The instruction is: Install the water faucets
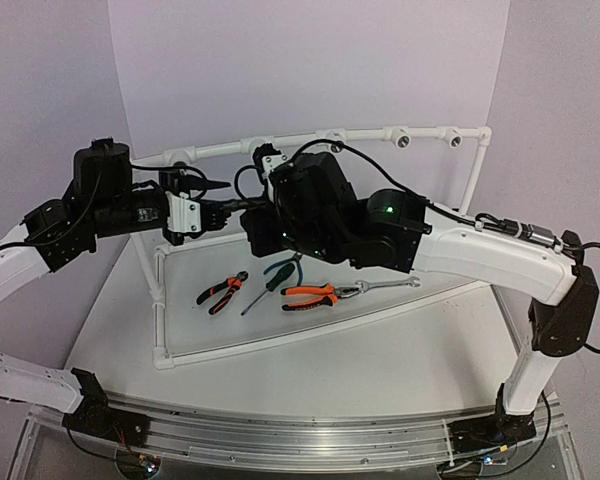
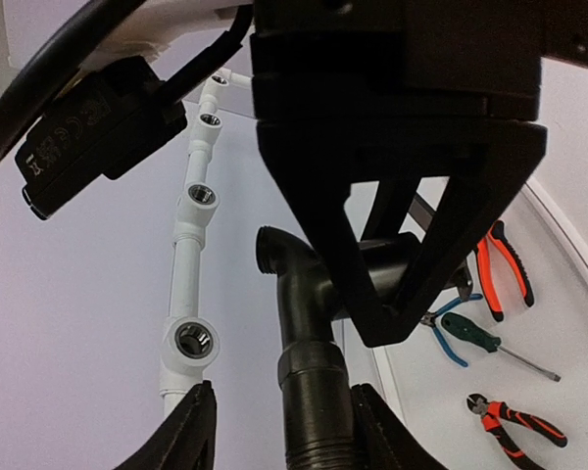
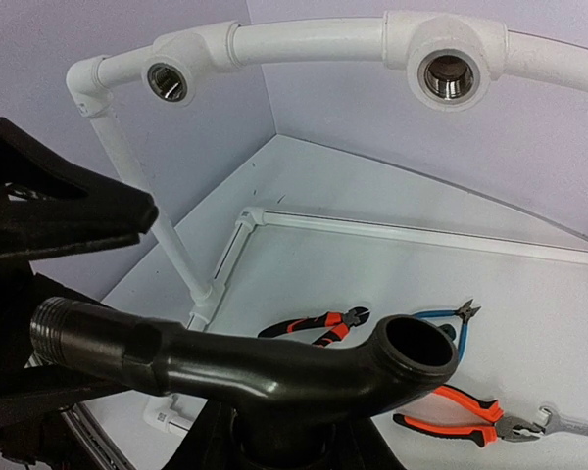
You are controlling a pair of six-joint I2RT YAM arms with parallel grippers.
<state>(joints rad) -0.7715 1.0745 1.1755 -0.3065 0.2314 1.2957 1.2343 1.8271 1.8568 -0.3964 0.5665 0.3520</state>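
Note:
The black faucet [image 3: 274, 367] is a bent tube with a threaded end on the left and an open round spout on the right. My right gripper [image 3: 274, 436] is shut on its lower stem and holds it in the air. In the left wrist view the faucet [image 2: 314, 382] stands between my left gripper's [image 2: 282, 392] fingers [image 2: 191, 436], which are apart with a clear gap on the left side. In the top view the left gripper [image 1: 220, 197] meets the right gripper [image 1: 255, 207] below the white pipe frame [image 1: 320, 135]; the faucet is mostly hidden there.
The pipe has round socket fittings [image 3: 447, 73], also seen in the left wrist view [image 2: 192, 340] and the top view [image 1: 401, 140]. Orange-handled pliers [image 1: 315, 294], cutters [image 1: 222, 292], a green screwdriver [image 1: 270, 280] and a wrench [image 1: 390, 285] lie on the white table inside the frame.

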